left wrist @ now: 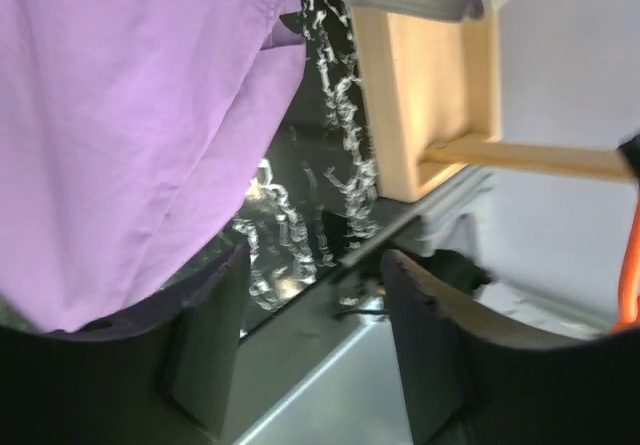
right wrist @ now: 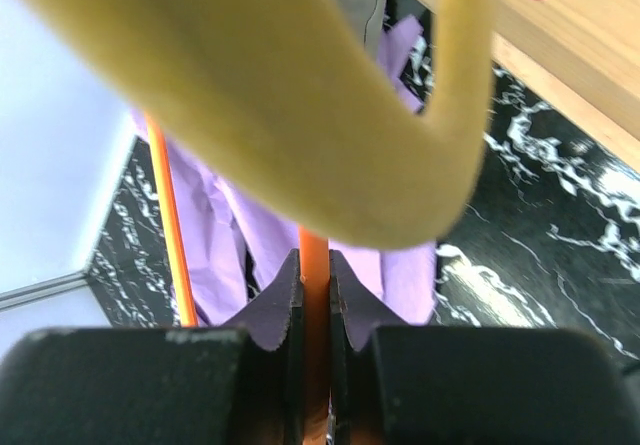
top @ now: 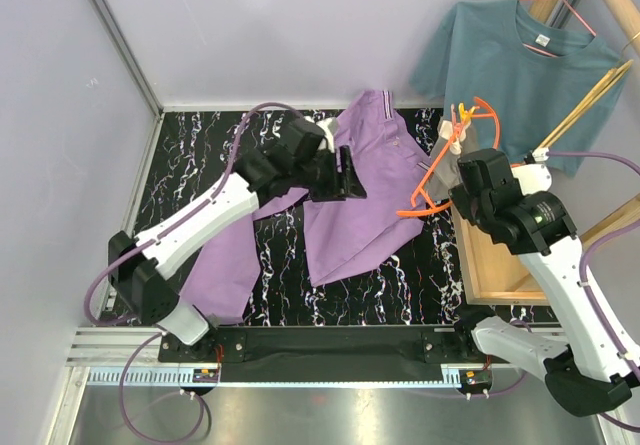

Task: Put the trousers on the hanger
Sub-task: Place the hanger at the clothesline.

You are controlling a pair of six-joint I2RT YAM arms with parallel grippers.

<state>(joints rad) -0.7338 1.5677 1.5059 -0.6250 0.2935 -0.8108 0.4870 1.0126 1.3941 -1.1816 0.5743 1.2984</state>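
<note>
Marble tabletop (top: 200, 145) w/ trousers (top: 360, 225) — R hand (right wrist: 315, 283) tight on orange hanger (right wrist: 171, 235)

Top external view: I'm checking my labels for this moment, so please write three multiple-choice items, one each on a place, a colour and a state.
1. Where do the trousers lie?
A. spread on the black marble table
B. draped over the right arm
C. hung on a rail

2. What colour is the hanger bar that the right gripper clamps?
A. blue
B. orange
C. white

3. How does the left gripper stand?
A. shut on cloth
B. shut, empty
C. open, nothing between its fingers

Answers:
1. A: the trousers lie flat on the table.
2. B: the right gripper pinches the bar of the orange hanger.
3. C: the left gripper has its fingers apart, with only the table seen between them.
</note>
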